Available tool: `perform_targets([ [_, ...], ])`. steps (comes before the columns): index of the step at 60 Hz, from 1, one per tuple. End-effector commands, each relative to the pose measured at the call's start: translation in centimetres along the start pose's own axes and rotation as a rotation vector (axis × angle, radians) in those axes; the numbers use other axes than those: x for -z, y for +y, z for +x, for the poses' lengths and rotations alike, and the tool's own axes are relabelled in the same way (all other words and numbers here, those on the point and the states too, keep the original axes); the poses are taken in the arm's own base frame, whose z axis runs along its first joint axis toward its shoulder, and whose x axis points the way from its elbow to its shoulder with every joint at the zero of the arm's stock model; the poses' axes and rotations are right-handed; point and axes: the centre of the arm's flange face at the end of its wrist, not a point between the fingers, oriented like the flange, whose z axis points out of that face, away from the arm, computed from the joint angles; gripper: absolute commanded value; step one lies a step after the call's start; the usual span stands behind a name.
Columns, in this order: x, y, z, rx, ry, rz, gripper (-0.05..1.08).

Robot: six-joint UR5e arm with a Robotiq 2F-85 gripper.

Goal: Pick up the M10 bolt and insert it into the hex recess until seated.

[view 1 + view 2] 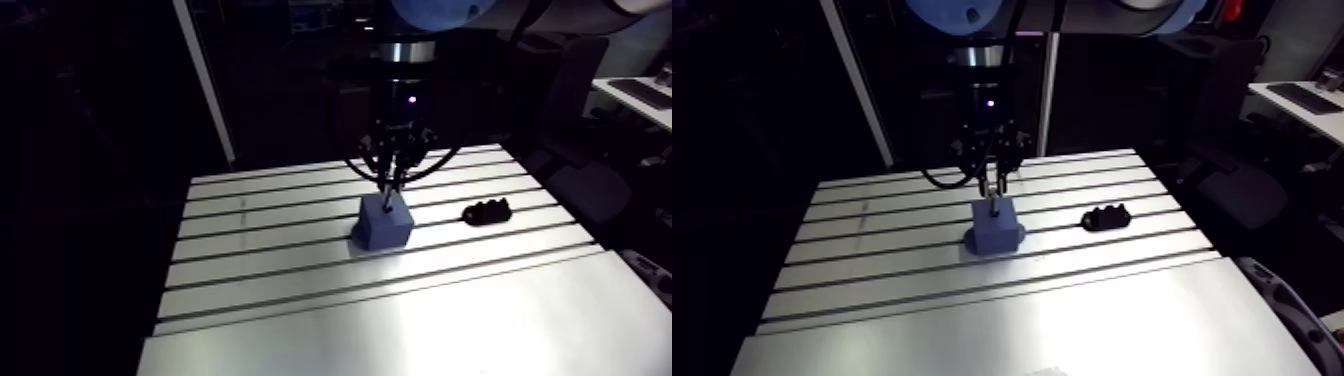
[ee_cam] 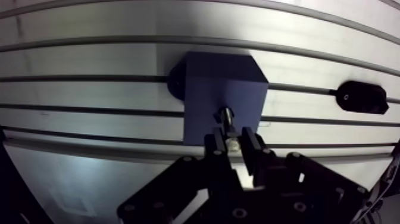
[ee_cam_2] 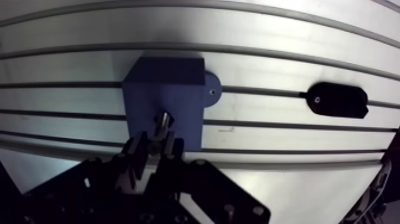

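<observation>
A blue block (image 2: 223, 98) with a recess in its top stands on the slotted table (image 1: 300, 290). My gripper (image 2: 234, 142) hangs right over it, shut on the M10 bolt (image 2: 227, 117). The bolt points down, and its lower end meets the dark recess in the block's top face. In the arm view the gripper (image 1: 391, 187) stands upright above the block (image 1: 385, 223), with the bolt a thin bright line between them. How deep the bolt sits in the recess is hidden.
A small black fixture (image 1: 487, 211) lies on the table beside the block, ahead and to the side of my fingers (image 2: 256, 156) in the wrist view (image 2: 361, 97). A round blue foot (image 3: 211, 92) sticks out from the block's base. Long slots run across the table.
</observation>
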Motion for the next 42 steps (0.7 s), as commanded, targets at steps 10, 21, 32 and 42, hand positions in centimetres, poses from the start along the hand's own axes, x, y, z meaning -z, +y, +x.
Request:
perform_targets([
  [10, 0.0, -0.02, 0.09, 0.003, 0.0, 0.003, 0.8],
  [21, 0.0, -0.03, 0.06, 0.005, -0.003, 0.004, 0.8],
  [32, -0.02, -0.04, -0.02, 0.005, -0.004, 0.004, 0.8],
  [42, -0.03, -0.04, -0.03, 0.005, -0.005, 0.003, 0.8],
])
